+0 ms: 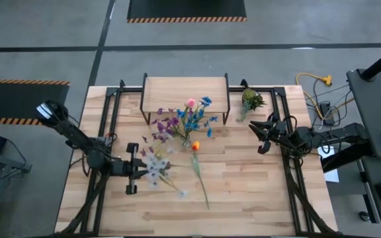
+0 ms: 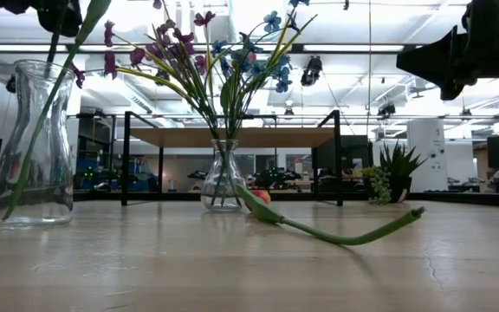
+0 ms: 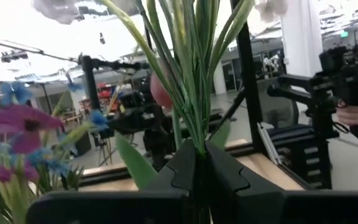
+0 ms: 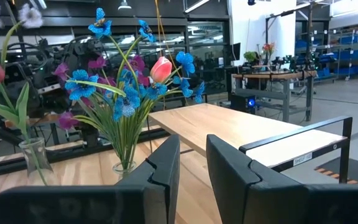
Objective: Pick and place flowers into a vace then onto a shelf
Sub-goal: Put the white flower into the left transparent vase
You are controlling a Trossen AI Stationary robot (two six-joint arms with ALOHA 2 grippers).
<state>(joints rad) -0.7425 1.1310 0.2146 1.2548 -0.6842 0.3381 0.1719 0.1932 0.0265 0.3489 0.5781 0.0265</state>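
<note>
The left gripper [image 3: 197, 171] is clamped tight on a bunch of flowers [image 3: 191, 74] above the near vase [image 2: 35, 143]. The right gripper [image 4: 191, 168] hangs empty beside the shelf [image 1: 185, 92], fingers slightly apart

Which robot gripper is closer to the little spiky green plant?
Right. The right gripper hovers just below the plant in the overhead picture; the left gripper is far across the table.

We note a grey concrete floor [image 1: 256, 59] around the table, with two dark mats [image 1: 186, 9] edged in orange-black hazard stripes, one far, one left. Right of the table: a yellow cable [image 1: 315, 80] and a dark desk [image 1: 376, 99]. Beyond, a workshop hall: bright ceiling lights [image 2: 336, 87], a white pillar [image 3: 300, 37], workbenches [image 4: 272, 78], blue racks [image 4: 347, 46].
</note>
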